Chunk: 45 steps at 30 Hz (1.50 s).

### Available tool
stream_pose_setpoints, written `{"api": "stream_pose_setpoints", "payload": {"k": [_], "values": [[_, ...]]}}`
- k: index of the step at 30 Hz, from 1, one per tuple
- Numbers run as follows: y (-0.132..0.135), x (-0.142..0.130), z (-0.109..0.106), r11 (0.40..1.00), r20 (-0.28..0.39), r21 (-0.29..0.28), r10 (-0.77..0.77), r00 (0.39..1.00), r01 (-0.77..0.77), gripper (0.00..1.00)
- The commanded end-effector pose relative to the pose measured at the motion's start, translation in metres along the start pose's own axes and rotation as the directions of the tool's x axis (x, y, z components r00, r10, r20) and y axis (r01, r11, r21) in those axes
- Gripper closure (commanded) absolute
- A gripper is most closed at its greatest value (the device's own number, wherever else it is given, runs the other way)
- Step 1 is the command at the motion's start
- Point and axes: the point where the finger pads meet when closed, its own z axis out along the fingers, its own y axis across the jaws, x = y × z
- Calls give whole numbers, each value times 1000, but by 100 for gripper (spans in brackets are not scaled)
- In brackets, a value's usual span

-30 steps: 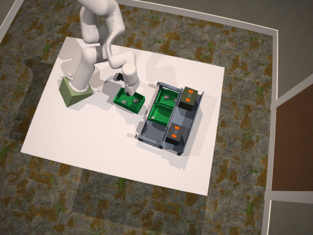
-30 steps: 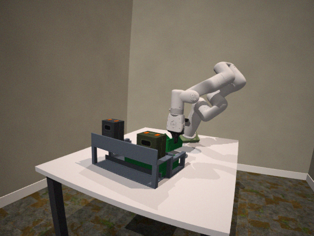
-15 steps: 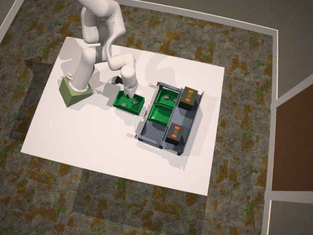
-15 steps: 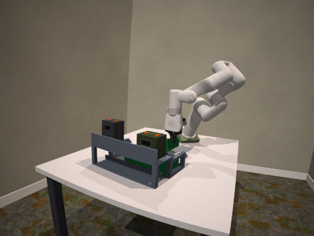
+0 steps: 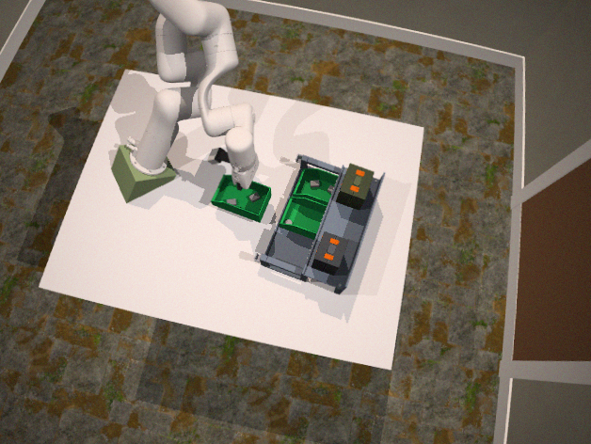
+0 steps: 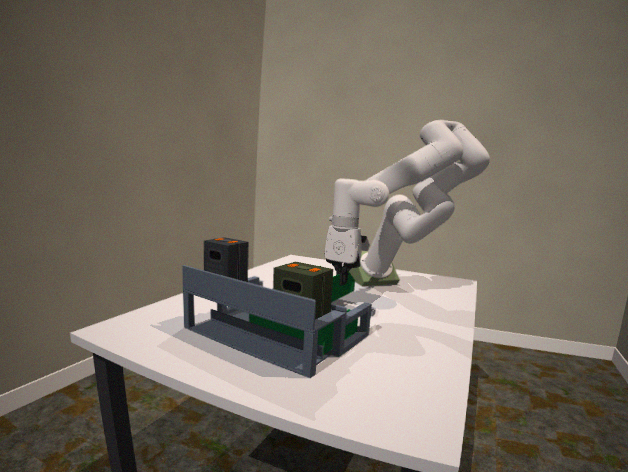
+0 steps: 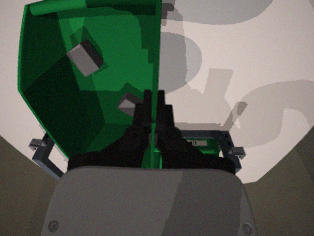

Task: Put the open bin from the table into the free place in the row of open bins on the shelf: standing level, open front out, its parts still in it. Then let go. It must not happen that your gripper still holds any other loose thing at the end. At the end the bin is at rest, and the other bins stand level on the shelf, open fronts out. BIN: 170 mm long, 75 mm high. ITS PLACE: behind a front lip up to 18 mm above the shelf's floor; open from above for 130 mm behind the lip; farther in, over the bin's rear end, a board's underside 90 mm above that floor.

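Note:
The green open bin [image 5: 241, 197] is held just above the white table, left of the grey shelf [image 5: 315, 219]. Two grey parts [image 5: 253, 196] lie inside it. My gripper [image 5: 240, 181] points down at the bin's rear right wall. In the wrist view the fingers are shut on that thin green wall, with the bin [image 7: 93, 74] and its parts [image 7: 85, 60] hanging ahead of them. In the exterior view the gripper [image 6: 344, 276] is just behind the shelf, and the bin [image 6: 342, 286] is mostly hidden. The free place [image 5: 286, 247] is the near end of the shelf's front row.
Two other green bins [image 5: 315, 183] [image 5: 303, 215] stand in the shelf's front row, beside the free place. Two dark boxes with orange marks [image 5: 359, 184] [image 5: 331, 251] stand on the rear row. The arm's green base [image 5: 140, 174] is at the table's left.

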Motion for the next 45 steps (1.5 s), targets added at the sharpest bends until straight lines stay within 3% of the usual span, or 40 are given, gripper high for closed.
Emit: {"api": "stream_pose_setpoints", "payload": {"k": [1,24,29,41,45], "values": [[-2,-2,-1,1000,3,1,-2,1000,2,100],[-16,-1,0,1000,3,1,-2,1000,2,100],[-31,0,0,1000,3,1,-2,1000,2,100],[-31,0,0,1000,3,1,-2,1000,2,100],[-43,0,0,1000,3,1,-2,1000,2,100]]}}
